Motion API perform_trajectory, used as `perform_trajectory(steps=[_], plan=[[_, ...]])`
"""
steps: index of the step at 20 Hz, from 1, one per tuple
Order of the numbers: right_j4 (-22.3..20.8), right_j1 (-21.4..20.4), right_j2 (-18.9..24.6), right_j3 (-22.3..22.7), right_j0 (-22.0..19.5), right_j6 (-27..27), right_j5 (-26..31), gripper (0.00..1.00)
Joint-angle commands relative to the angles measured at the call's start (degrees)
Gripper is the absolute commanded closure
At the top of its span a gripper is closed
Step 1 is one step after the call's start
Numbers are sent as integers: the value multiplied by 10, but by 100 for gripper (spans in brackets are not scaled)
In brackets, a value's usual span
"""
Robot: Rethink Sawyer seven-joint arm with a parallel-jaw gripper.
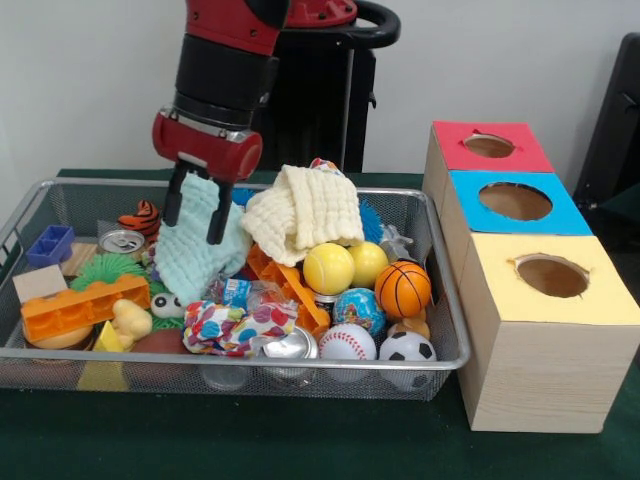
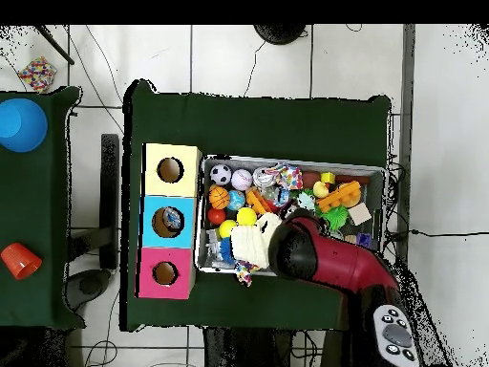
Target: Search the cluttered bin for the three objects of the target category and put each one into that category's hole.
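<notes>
The silver wire-mesh bin (image 1: 452, 300) is full of mixed toys. My gripper (image 1: 196, 208) hangs over its back left part, fingers closed into a pale green cloth (image 1: 195, 262) whose top is bunched between them. A cream knitted cloth (image 1: 305, 210) lies right beside it. Several balls fill the front right: yellow ball (image 1: 328, 268), basketball (image 1: 403, 288), baseball (image 1: 347, 342), soccer ball (image 1: 407, 349). Three boxes with holes stand to the right: red (image 1: 490, 146), blue (image 1: 515, 201), yellow (image 1: 551, 276). In the overhead view my arm (image 2: 320, 256) hides the gripper; the bin (image 2: 382, 174) and cream cloth (image 2: 250, 244) show.
An orange toy brick (image 1: 80, 305), a blue block (image 1: 50, 244), a can (image 1: 122, 241) and a crushed can (image 1: 285, 346) lie in the bin. In the overhead view, the boxes (image 2: 169, 222) stand left of the bin, and something lies inside the blue box's hole.
</notes>
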Motion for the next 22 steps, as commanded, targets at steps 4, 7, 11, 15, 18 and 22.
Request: perform_trajectory(steps=[4, 7, 11, 15, 18, 22], plan=[[25, 15, 128, 17, -55, 67, 7, 0], [23, 17, 139, 22, -62, 69, 6, 0], [21, 11, 133, 27, -54, 72, 10, 0], [29, 6, 142, 35, -56, 80, 17, 0], [34, 7, 145, 36, -54, 86, 15, 0], [38, 9, 143, 38, -51, 92, 7, 0]])
